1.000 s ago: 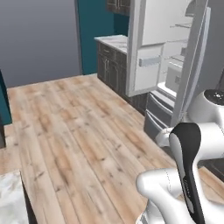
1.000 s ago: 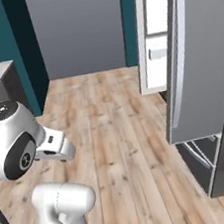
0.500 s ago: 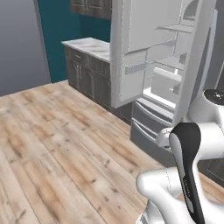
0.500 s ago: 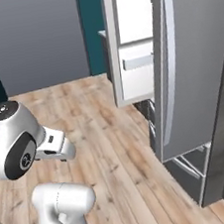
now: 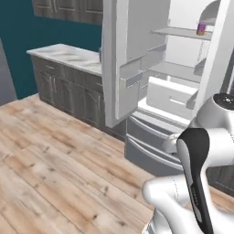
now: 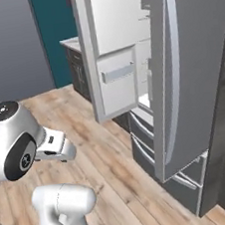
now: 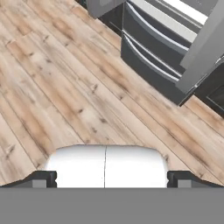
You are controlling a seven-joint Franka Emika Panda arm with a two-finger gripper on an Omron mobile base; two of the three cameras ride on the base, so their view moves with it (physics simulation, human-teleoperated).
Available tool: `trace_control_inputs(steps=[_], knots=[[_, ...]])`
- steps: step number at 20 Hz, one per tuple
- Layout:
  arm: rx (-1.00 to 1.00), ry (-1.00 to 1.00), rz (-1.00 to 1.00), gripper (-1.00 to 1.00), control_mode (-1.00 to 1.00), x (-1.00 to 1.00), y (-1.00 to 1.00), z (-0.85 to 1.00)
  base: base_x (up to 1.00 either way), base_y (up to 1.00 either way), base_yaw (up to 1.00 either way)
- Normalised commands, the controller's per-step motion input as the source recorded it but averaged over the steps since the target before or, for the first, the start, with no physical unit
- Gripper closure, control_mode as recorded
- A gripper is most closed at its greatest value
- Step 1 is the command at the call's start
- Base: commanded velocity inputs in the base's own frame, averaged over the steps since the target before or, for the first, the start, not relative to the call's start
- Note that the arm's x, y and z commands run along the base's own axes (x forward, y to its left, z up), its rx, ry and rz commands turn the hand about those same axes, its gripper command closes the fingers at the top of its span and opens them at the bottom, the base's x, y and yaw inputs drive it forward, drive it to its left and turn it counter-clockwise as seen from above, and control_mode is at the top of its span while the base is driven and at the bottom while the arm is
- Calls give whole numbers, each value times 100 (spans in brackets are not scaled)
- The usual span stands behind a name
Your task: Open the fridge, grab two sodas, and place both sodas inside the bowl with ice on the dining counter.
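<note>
Soda can [image 5: 200, 29], purple, stands upright on a high white shelf inside the fridge [image 6: 190, 74], whose doors hang open. It looks light, rigid and smooth, likely slippery, so a squeeze across the middle of its wall seems safest. Gripper [image 7: 105, 178] points down at the plank floor [image 7: 65, 87], well short of the shelves, fingertips [image 7: 41, 178] spread wide and holding nothing.

even, bright rendered light; soft faint shadows; no glare; slightly soft low-resolution look, sharp nowhere.
</note>
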Motion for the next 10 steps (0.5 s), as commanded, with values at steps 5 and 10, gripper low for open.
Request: trace_control_inputs(steps=[5, 10], knots=[[0, 0, 0, -100, 100, 0, 0, 0, 78, 19, -39], [0, 0, 0, -100, 100, 0, 0, 0, 77, 15, -39]])
